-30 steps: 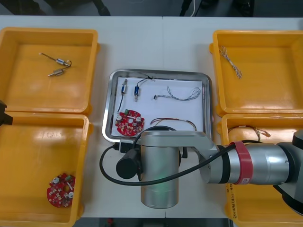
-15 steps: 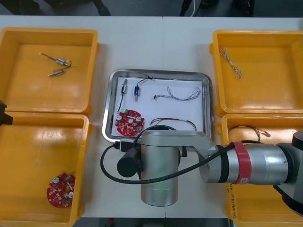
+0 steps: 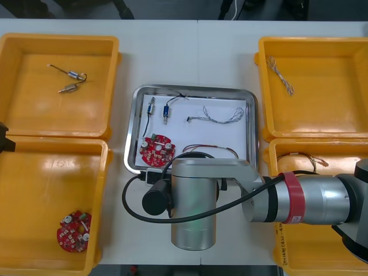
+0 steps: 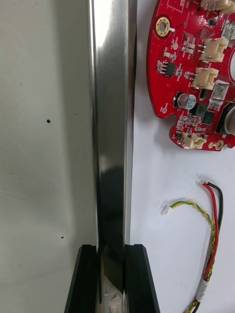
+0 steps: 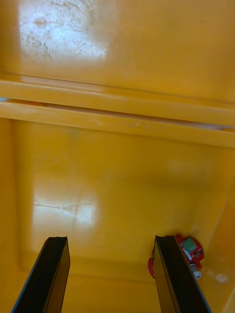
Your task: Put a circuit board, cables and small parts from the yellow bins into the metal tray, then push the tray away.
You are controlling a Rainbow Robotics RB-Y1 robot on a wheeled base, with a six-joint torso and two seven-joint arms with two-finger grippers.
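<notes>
The metal tray sits mid-table, white inside, holding a round red circuit board, small metal parts, a blue and white cable and a red and yellow cable. My right arm reaches over the tray's near edge. In the right wrist view my right gripper is shut on the tray's shiny rim, with the circuit board and red and yellow cable just inside. My left gripper hangs open above the near-left yellow bin, beside a circuit board.
The far-left bin holds small metal parts. A blue and white cable lies in the far-right bin. The near-right bin holds cables. Another circuit board lies in the near-left bin. Bare table lies beyond the tray.
My right gripper's fingers have come together onto the tray's near rim. From the front, the tray, the arms and the bins look the same as before.
</notes>
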